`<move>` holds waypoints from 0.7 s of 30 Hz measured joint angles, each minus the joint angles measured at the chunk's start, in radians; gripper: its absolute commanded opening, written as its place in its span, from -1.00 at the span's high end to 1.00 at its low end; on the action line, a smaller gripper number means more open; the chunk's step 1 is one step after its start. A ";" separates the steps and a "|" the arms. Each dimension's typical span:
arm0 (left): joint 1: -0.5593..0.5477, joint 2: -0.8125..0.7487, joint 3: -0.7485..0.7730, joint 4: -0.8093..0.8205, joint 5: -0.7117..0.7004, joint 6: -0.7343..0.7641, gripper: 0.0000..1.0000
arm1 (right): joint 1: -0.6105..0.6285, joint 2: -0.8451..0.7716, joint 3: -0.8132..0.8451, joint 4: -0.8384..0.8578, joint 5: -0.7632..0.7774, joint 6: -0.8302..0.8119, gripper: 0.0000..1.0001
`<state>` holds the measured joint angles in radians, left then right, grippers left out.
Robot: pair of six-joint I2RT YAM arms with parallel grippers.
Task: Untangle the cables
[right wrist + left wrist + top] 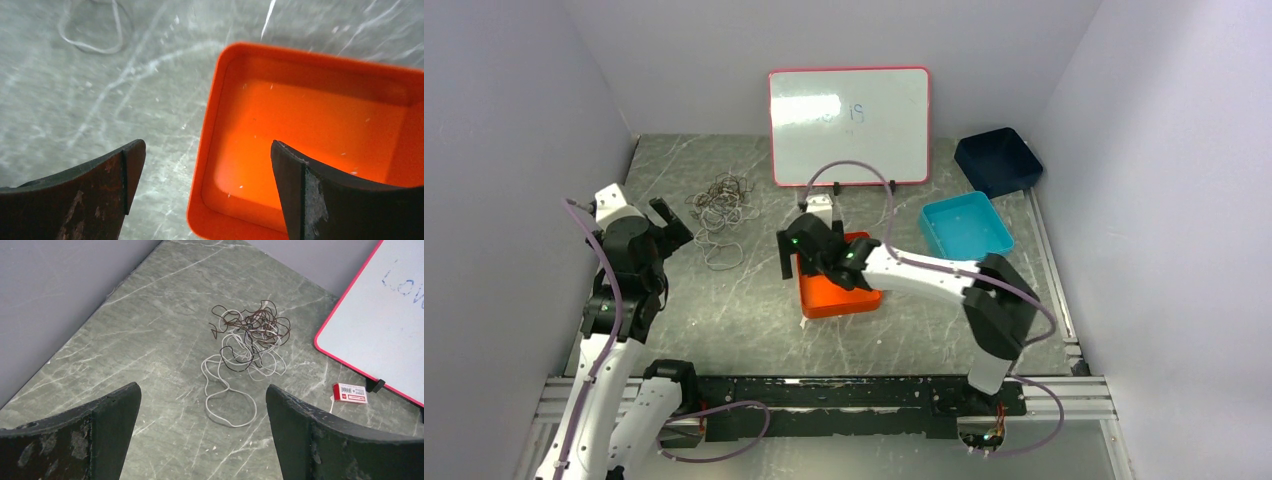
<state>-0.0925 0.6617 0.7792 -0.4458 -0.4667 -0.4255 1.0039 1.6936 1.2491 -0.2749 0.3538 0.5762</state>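
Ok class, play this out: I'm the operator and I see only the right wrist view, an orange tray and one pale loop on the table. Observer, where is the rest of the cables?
Observer: The cables sit in one tangle at the far left of the table, left of the whiteboard.
Operator: Is the other arm near them?
Observer: Yes, the left gripper hangs open just left of the tangle, nothing between its jaws.
Operator: What colours are tangled?
Observer: Dark strands knot at the far end; white loops trail toward that gripper.
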 measured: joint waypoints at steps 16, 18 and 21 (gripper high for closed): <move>0.002 0.005 0.000 0.000 0.007 0.000 -0.99 | 0.010 0.220 0.039 -0.093 0.064 0.019 -1.00; 0.002 0.006 0.000 0.000 0.009 0.000 -1.00 | -0.001 0.220 0.036 -0.107 0.084 0.012 -1.00; 0.003 0.011 0.000 0.000 0.013 0.000 -0.99 | -0.037 0.198 -0.006 -0.114 0.109 0.010 -1.00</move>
<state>-0.0898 0.6731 0.7792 -0.4454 -0.4541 -0.4255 0.9668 1.8919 1.2427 -0.3893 0.4633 0.5861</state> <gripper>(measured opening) 0.996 0.997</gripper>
